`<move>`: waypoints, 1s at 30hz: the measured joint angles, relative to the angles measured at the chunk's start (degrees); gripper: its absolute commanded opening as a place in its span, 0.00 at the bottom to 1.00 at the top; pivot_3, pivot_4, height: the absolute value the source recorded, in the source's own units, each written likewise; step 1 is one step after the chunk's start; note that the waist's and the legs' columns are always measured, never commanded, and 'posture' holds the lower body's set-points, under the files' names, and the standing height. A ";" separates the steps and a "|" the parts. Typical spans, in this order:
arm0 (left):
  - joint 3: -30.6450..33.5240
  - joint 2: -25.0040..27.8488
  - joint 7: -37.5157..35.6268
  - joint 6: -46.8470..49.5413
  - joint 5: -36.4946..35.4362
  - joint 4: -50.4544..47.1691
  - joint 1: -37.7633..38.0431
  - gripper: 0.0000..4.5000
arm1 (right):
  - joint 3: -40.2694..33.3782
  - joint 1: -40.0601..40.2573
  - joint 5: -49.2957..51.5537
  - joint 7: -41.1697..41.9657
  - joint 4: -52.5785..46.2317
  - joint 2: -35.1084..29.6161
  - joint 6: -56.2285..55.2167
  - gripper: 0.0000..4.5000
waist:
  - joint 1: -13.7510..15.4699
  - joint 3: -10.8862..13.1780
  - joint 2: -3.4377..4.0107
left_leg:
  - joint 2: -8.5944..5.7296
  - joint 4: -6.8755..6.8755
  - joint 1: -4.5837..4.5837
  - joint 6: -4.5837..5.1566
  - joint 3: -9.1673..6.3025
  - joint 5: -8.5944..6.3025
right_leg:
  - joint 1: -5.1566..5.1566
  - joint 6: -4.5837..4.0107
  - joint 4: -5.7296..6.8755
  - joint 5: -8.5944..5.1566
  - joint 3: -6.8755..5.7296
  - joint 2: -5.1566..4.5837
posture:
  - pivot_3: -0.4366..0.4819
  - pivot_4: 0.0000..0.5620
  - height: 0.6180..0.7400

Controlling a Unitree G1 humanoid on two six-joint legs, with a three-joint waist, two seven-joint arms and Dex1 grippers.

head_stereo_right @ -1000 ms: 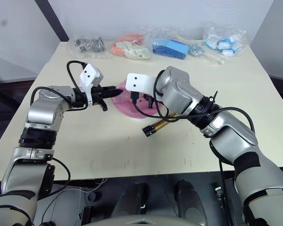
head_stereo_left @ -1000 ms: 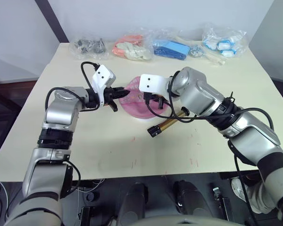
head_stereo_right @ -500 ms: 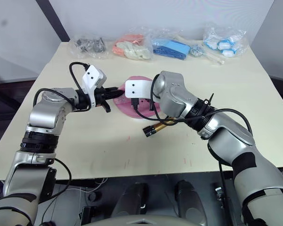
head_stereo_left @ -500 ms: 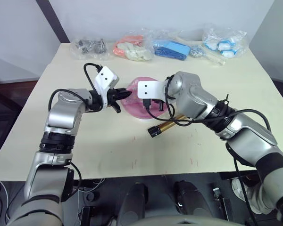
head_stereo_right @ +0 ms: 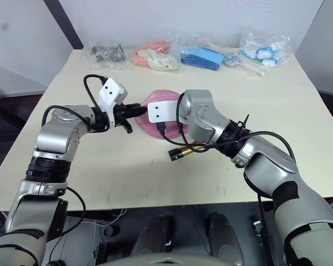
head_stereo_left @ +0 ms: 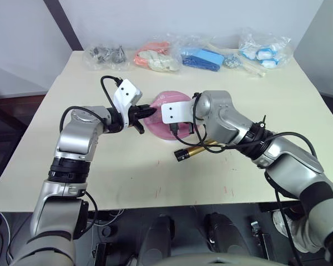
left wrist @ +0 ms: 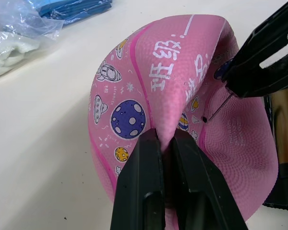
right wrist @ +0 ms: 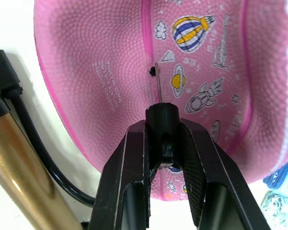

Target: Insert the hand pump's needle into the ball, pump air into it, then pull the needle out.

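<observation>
Cream and wide, the counter (head_stereo_left: 127, 183) fills most of what we see from the head views, with a pale wall behind it and a dark floor at the sides. Along the far edge lie clear plastic bags — one with dark metal bits (head_stereo_left: 104, 54), one with pink-orange things (head_stereo_left: 152, 57), one with blue things (head_stereo_left: 202, 57) and one with blue and white things (head_stereo_left: 262, 49).

Near the middle of the counter sits the ball (left wrist: 149, 91), pink and soft, squashed in on itself. Our left end effector (left wrist: 165, 143) is closed tight, pinching a fold of the ball's skin between its two black fingers. Our right end effector (right wrist: 161, 143) is closed on the small black fitting of the needle (right wrist: 158, 82). The thin pin points at a tiny dark hole in the ball, with its tip just at the hole — we cannot tell if it has gone in.

The hand pump (head_stereo_left: 195, 149) lies on the counter just beside the ball, on the near side, partly hidden under our right arm. Its thin black hose (right wrist: 41, 153) curls up from the gold barrel toward the needle.
</observation>
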 measured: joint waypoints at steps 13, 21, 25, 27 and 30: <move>-0.10 -0.28 0.72 0.63 -0.01 -1.40 0.56 0.01 | -0.01 0.23 -3.29 0.57 3.03 1.22 -1.86 0.09 | 0.04 0.00 0.00 | -0.02 0.00 0.03 -0.01 -0.02 0.01 | 0.03 0.00 0.00 0.00 -0.01 -0.02 | 0.48 0.27 1.00; -0.11 -0.52 0.79 0.70 -0.01 -1.42 0.59 0.01 | -0.16 0.61 -4.28 0.94 3.88 1.63 -2.23 0.09 | 0.09 0.00 0.00 | -0.05 0.00 0.04 -0.02 -0.07 0.01 | 0.06 0.00 0.00 0.00 -0.05 -0.04 | 0.48 0.27 1.00; -0.12 -0.62 0.84 0.72 0.00 -1.42 0.60 0.01 | -0.34 0.63 -4.66 1.36 4.38 1.92 -1.65 0.09 | 0.10 0.00 0.00 | -0.05 0.00 0.05 -0.02 -0.09 0.02 | 0.07 0.00 0.00 0.00 -0.07 -0.04 | 0.48 0.27 1.00; -0.13 -0.65 0.87 0.73 0.00 -1.42 0.60 0.01 | -0.64 0.63 -4.90 1.50 4.58 2.35 -0.84 0.09 | 0.11 0.00 0.00 | -0.06 0.00 0.05 -0.03 -0.10 0.02 | 0.08 0.00 0.00 0.00 -0.08 -0.04 | 0.48 0.27 1.00; -0.19 -0.68 0.88 0.73 0.00 -1.42 0.60 0.01 | -0.77 0.63 -5.02 1.67 4.84 2.58 0.01 0.09 | 0.12 0.00 0.00 | -0.07 0.00 0.06 -0.03 -0.12 0.02 | 0.10 0.00 0.00 0.00 -0.09 -0.05 | 0.48 0.27 1.00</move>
